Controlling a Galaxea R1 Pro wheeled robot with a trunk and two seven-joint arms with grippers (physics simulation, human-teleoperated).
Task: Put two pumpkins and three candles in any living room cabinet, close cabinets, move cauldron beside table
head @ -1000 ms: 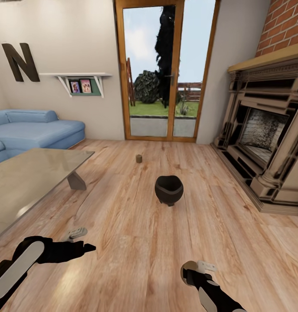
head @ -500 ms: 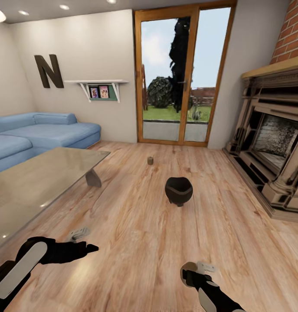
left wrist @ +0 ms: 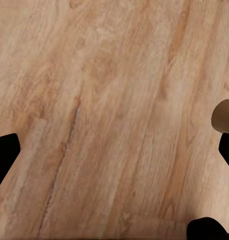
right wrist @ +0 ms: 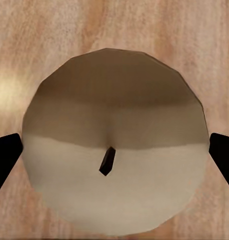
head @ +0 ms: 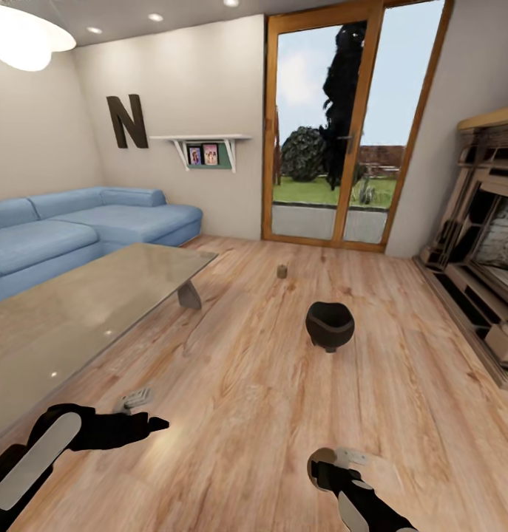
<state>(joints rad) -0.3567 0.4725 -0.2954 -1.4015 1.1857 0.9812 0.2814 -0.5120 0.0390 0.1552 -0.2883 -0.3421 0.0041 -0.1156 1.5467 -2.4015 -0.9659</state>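
Wood floor (head: 231, 414) runs under both arms, and I use the cauldron (head: 330, 325) as my landmark. Nearest me, the right gripper (head: 329, 467) hangs low over the boards, closed around a candle (right wrist: 114, 155). The right wrist view looks straight down on its flat round top with the dark wick at centre, a finger at either side; the head view gives just a sliver of it at the fingers. I judge the candle light, stiff and smooth-sided, so a grip across the body suits it, though wax may slip if squeezed lightly. The left gripper (head: 139, 425) sits well left of the cauldron and nearer me, spread open and holding nothing; its wrist view shows bare floor between the fingers (left wrist: 4, 155).

Left of the cauldron stands the glass table (head: 76, 310), near but apart. Just beyond the cauldron, a second candle (head: 282, 271) stands upright on the floor. Further back are the sofa (head: 91, 229) and the glass door (head: 350, 125).
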